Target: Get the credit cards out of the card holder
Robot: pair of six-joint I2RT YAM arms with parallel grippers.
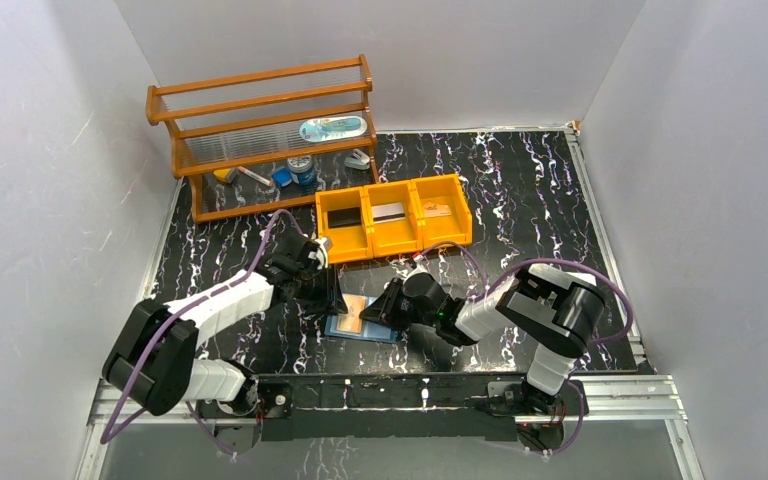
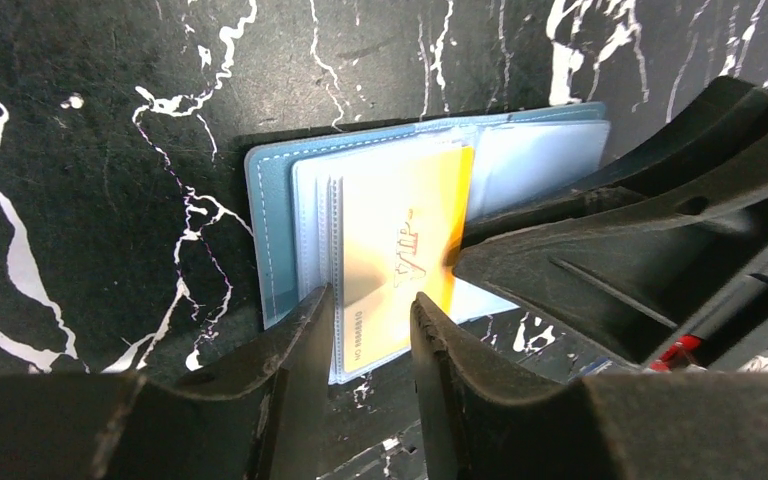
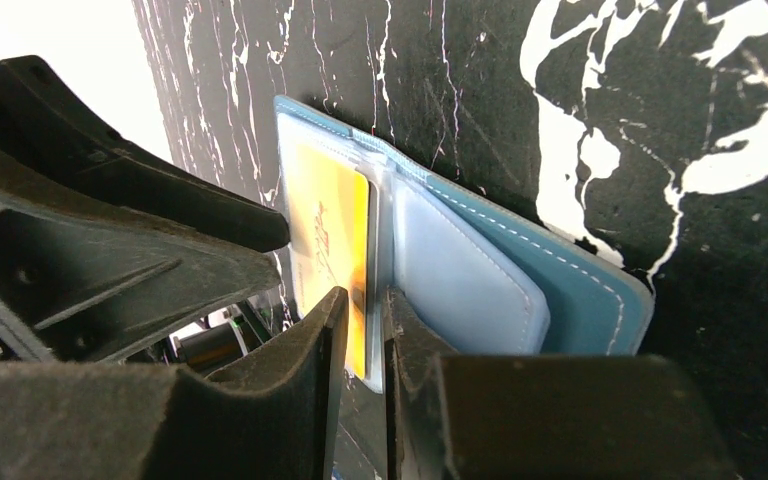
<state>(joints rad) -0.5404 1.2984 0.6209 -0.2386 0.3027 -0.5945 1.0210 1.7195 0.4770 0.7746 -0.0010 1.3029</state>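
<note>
While low, L pincer [image 2: 370,300] opposite R pincer [image 3: 365,296] over card holder [image 2: 270,235].

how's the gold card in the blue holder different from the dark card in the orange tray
The gold card is yellow-gold with lettering; the dark card is near black. The gold card sits in a clear sleeve of the open card holder; the dark card lies loose in the orange tray, left compartment. Both are flat rectangles.
</note>
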